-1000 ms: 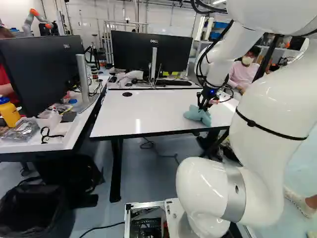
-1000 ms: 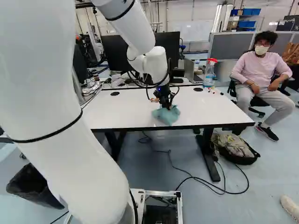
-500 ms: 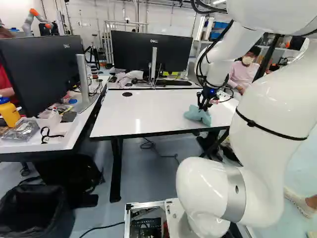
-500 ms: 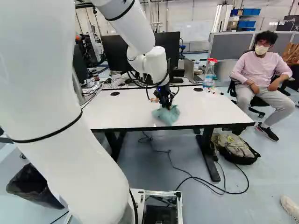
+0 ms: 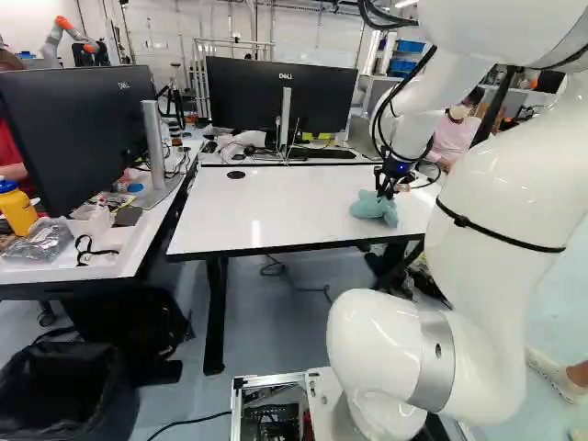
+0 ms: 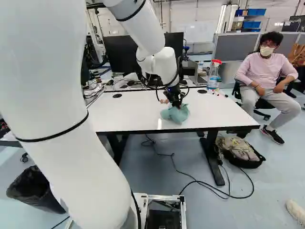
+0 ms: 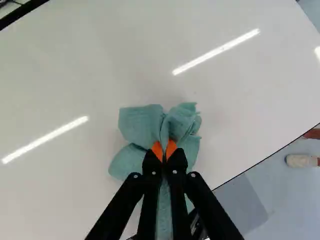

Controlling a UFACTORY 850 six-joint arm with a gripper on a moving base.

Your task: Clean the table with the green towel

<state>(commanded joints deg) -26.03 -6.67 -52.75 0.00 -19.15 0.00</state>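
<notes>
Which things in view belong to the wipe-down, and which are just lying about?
Job:
green towel, pinched in the gripper
white table under it

Lying about:
yellow bottle
spray bottle, standing untouched
bag on the floor
black bin

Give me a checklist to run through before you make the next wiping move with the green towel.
1. Jaws closed on the green towel: ok, cloth is pinched between them.
2. Towel down on the white table: ok, it appears to rest there.
3. Towel inside the table's near edge: ok, though fairly close to it in the right base view.
4. Tabletop free of loose things: not ok, small items lie near the far edge.
5. Enough pressure on the towel to wipe: cannot tell.
6. Surface under the towel clean: cannot tell, the cloth hides it.
</notes>
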